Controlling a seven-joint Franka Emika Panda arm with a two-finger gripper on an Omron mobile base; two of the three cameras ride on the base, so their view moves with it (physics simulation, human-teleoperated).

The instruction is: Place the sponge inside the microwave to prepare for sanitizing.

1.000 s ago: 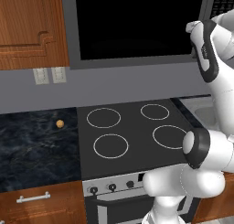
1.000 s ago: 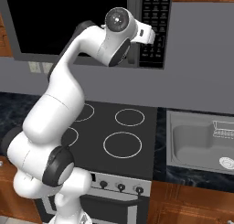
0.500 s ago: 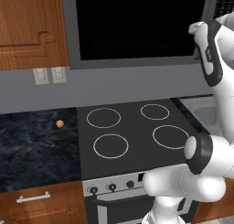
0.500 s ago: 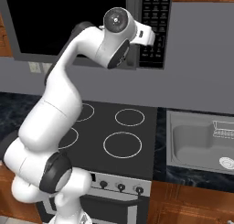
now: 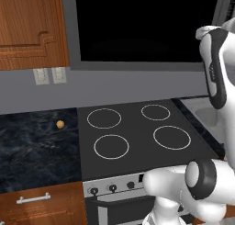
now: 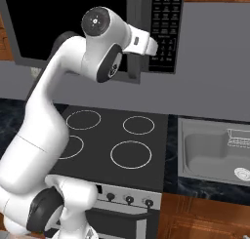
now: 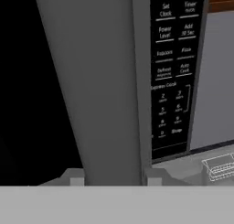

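The microwave point(image 5: 142, 26) hangs above the stove, its black glass door slightly open. In the hand view its long grey bar handle point(image 7: 105, 81) runs up the middle, with the black keypad strip point(image 7: 171, 72) to its right. My gripper point(image 7: 113, 177) is open, one fingertip on each side of the bar's lower end. From the right base view the hand point(image 6: 146, 43) is up against the handle point(image 6: 135, 38), beside the keypad point(image 6: 165, 28). The sponge is out of view.
A black stovetop point(image 5: 133, 137) with several ring burners lies under the microwave. A small tan ball point(image 5: 60, 124) rests on the dark counter to its left. A sink point(image 6: 215, 150) with a wire rack point(image 6: 239, 135) sits to the right. A wooden cabinet point(image 5: 27, 26) hangs at upper left.
The arm's upper joint has swung left in the right base view, and the hand has dropped slightly at the handle. The microwave door has begun to swing open.
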